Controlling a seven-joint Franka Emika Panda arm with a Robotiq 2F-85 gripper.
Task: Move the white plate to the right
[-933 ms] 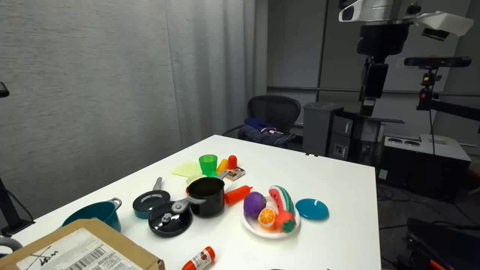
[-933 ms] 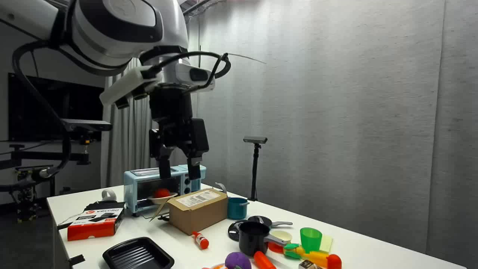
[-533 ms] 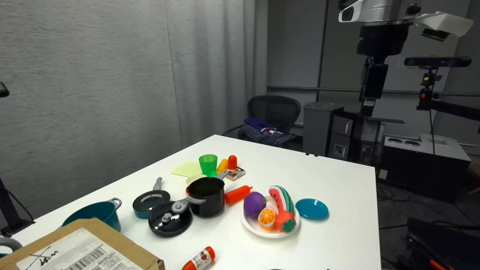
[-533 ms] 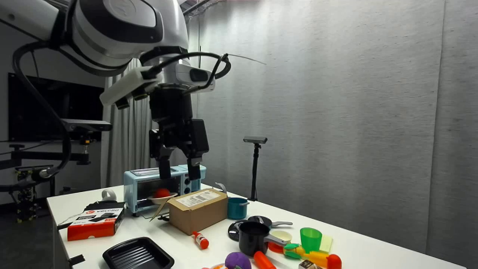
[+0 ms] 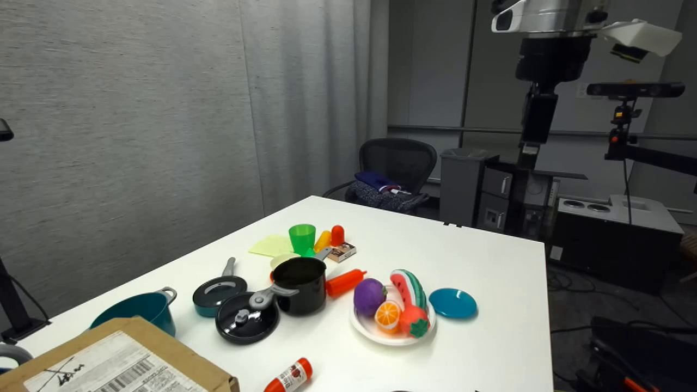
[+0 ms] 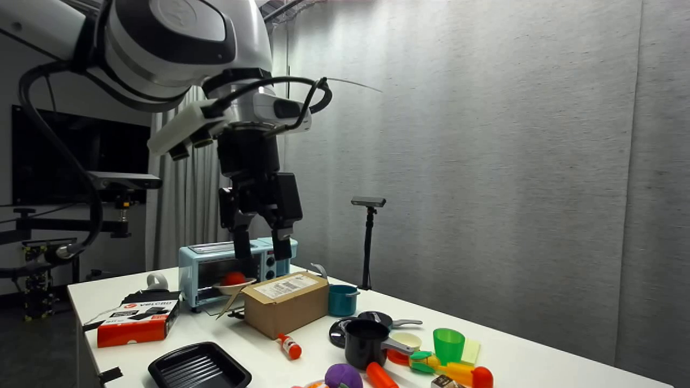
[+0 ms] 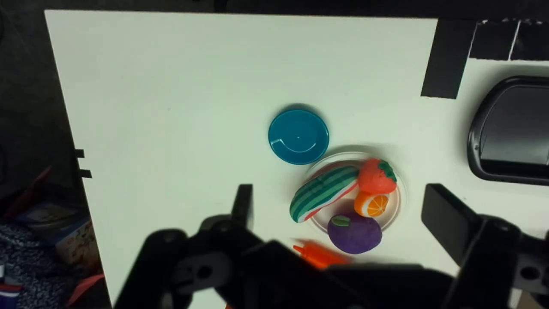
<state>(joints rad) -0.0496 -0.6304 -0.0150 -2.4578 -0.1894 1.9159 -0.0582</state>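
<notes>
The white plate [image 5: 366, 328] is round and shallow and sits on the white table. It carries a purple eggplant [image 5: 370, 297], a watermelon slice [image 5: 411, 288], an orange half [image 5: 387, 316] and a red fruit with green leaves [image 5: 415, 320]. In the wrist view the plate [image 7: 333, 210] lies between the spread fingers, seen from well above. In an exterior view it is nearly all cut off by the bottom edge. My gripper [image 6: 262, 250] is open and empty, high above the table. It also shows in the wrist view [image 7: 340, 195], with wide-apart fingers.
A teal dish [image 5: 453, 303] lies right beside the plate. A red bottle [image 5: 346, 282] and black pot [image 5: 299, 287] stand on its other side. A black tray [image 7: 514, 128], cardboard box [image 6: 285, 303], glue stick [image 6: 290, 346] and blue toaster oven [image 6: 188, 275] are also on the table.
The arm and gripper have shifted slightly, a little left and down in an exterior view. The plate, the fruit and the other things on the table have not moved.
</notes>
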